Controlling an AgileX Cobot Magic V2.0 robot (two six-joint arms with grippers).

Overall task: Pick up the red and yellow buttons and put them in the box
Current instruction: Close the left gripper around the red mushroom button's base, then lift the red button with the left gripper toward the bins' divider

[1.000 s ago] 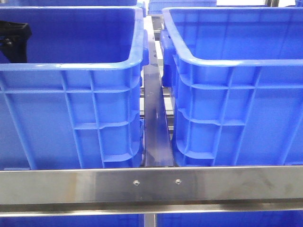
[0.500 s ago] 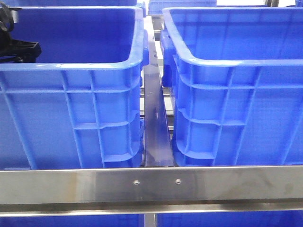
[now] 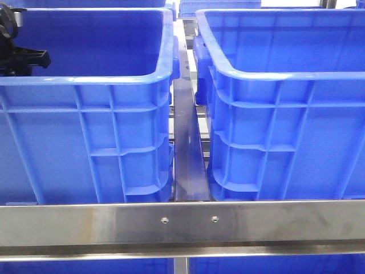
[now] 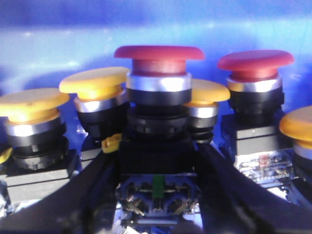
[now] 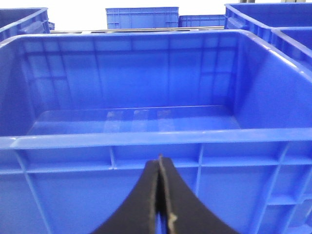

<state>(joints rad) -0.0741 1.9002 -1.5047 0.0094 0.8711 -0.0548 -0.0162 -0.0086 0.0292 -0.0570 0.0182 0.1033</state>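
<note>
Fingers of the left gripper (image 4: pixel 156 214) are straddling the red button (image 4: pixel 158 73) among yellow buttons (image 4: pixel 95 87) inside the left crate (image 3: pixel 85 80); squeezing its black body squarely should be preventing slips. Right gripper (image 5: pixel 160 195) is hanging pressed together before the box (image 5: pixel 146 139).

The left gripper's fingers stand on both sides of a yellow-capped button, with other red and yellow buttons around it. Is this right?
Not quite. In the left wrist view the button between the left gripper's fingers has a red cap, not yellow. The rest holds: yellow buttons and another red button stand around it.
</note>
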